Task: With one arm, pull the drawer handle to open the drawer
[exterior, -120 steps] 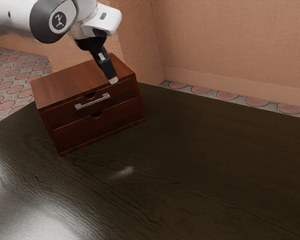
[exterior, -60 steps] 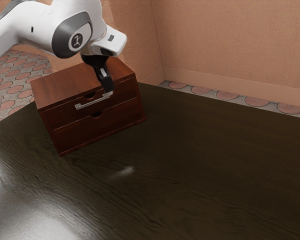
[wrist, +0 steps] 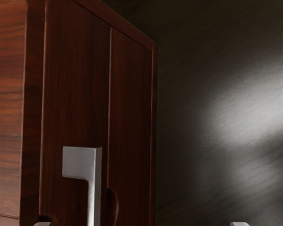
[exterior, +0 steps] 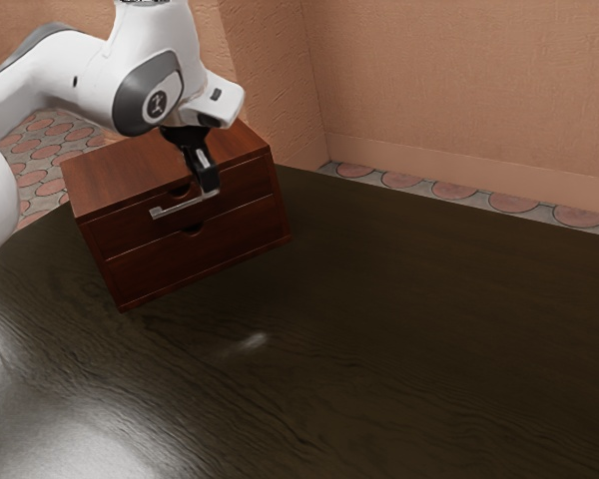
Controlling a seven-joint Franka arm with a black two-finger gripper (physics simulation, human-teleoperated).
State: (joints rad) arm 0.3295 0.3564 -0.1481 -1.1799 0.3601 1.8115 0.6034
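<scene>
At the far corner of the dark counter, the fingers stand apart astride the top drawer by its handle, apparently placed for pulling.

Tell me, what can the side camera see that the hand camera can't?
Exterior view: the white arm, the hand at the handle's end, the wall and the tiled floor. Wrist view: the handle's bent end, seen up close. Both: the cabinet, the handle and the dark table.
</scene>
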